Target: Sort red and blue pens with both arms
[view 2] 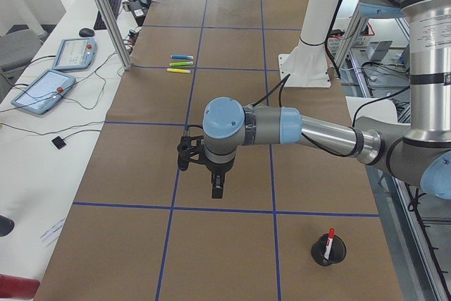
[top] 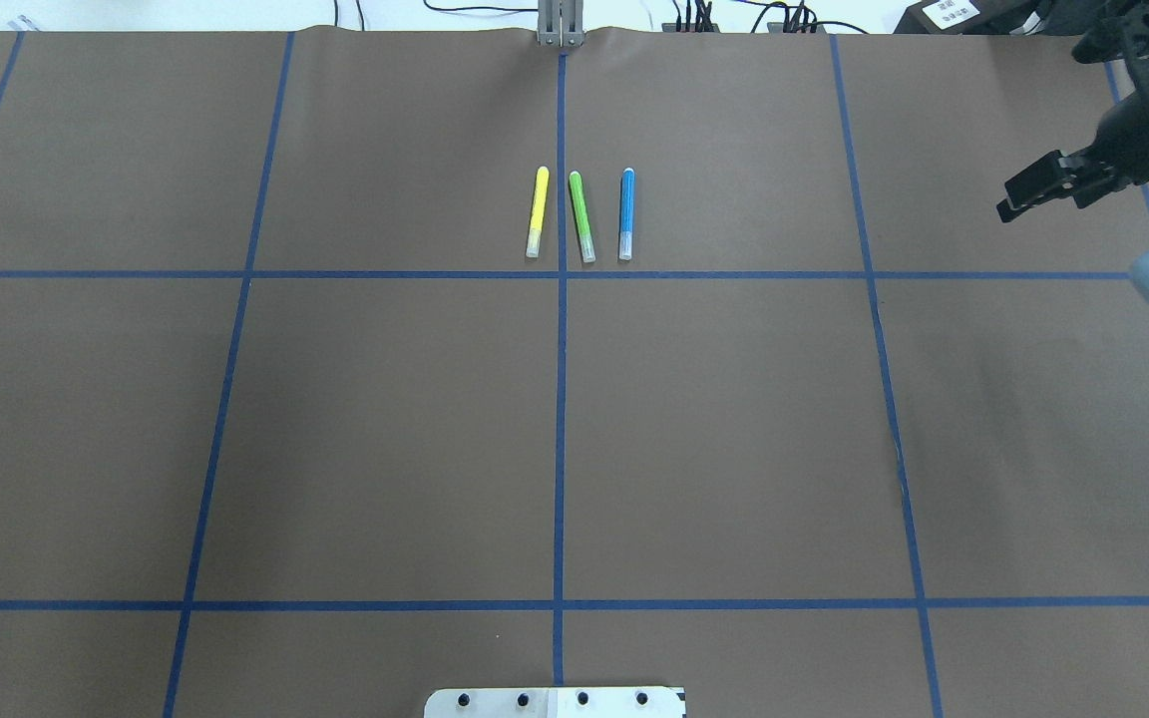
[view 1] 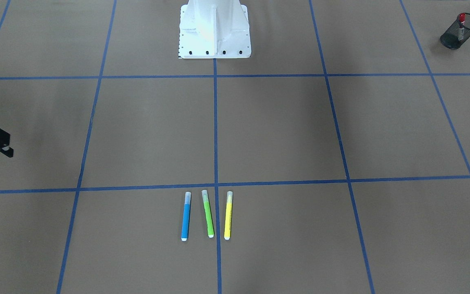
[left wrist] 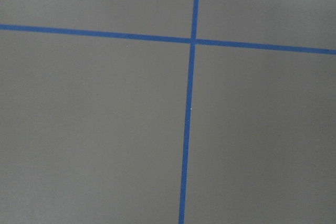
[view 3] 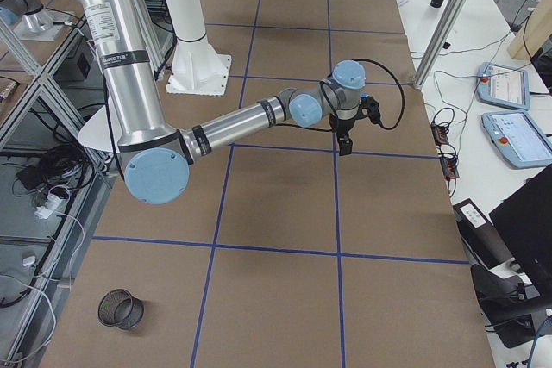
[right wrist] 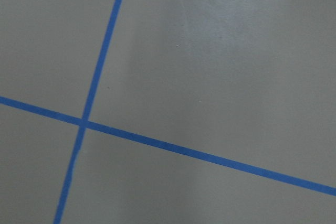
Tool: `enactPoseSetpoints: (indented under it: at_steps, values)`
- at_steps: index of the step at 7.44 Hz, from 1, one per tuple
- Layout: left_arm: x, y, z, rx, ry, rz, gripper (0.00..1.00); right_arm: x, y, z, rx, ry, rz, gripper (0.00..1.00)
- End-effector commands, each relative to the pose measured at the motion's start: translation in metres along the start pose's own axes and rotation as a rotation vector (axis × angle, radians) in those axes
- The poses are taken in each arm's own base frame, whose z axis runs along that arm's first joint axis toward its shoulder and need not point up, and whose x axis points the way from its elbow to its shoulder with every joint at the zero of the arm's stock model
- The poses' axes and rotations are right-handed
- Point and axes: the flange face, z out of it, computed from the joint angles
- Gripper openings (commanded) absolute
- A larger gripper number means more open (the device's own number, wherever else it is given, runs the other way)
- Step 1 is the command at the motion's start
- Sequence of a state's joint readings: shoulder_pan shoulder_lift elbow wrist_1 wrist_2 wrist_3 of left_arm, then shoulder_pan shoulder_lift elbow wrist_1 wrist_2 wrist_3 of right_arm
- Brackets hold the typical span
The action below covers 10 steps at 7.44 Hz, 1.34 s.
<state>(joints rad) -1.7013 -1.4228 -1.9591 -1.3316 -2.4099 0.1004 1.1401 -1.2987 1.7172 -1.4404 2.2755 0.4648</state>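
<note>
The red pen (view 1: 461, 18) already stands in the near mesh cup (view 1: 451, 38), the left claw (view 2: 218, 189) and right claw (top: 1011, 207) carry nothing, their gape impossible to tell, so next the right arm likely must reach the far blue pen (top: 626, 214) lying on the table beside the green marker (top: 581, 216).

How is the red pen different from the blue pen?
The red pen stands upright in a black mesh cup; the blue pen lies flat on the table. The red pen is alone in its cup; the blue pen lies beside a green marker. The red pen's barrel is white with a red cap; the blue pen's barrel is blue. Both are slim.
</note>
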Motion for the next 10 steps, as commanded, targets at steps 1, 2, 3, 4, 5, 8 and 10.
enactPoseSetpoints:
  at_steps: [1, 2, 3, 4, 5, 8, 10]
  values:
    - [0.012, -0.006, 0.003, 0.003, 0.003, 0.033, 1.00, -0.108, -0.024, 0.033, 0.025, 0.023, 0.068, 1.00]
    - [0.015, -0.008, 0.007, 0.004, 0.002, 0.049, 1.00, -0.138, -0.029, 0.048, 0.025, 0.031, 0.094, 1.00]
    - [0.017, -0.009, 0.008, 0.002, 0.002, 0.057, 1.00, -0.174, -0.045, 0.061, 0.026, 0.031, 0.132, 1.00]
    - [0.017, -0.008, 0.009, 0.000, 0.004, 0.056, 1.00, -0.206, -0.051, 0.081, 0.035, 0.058, 0.163, 1.00]
    - [0.017, -0.008, 0.009, 0.001, 0.004, 0.057, 1.00, -0.234, -0.062, 0.096, 0.044, 0.080, 0.191, 1.00]
    - [0.018, -0.008, 0.009, 0.000, 0.004, 0.058, 1.00, -0.297, -0.097, 0.150, 0.101, 0.069, 0.303, 1.00]
    - [0.016, -0.008, 0.011, -0.004, 0.005, 0.056, 1.00, -0.344, -0.101, 0.181, 0.122, 0.115, 0.377, 0.99]
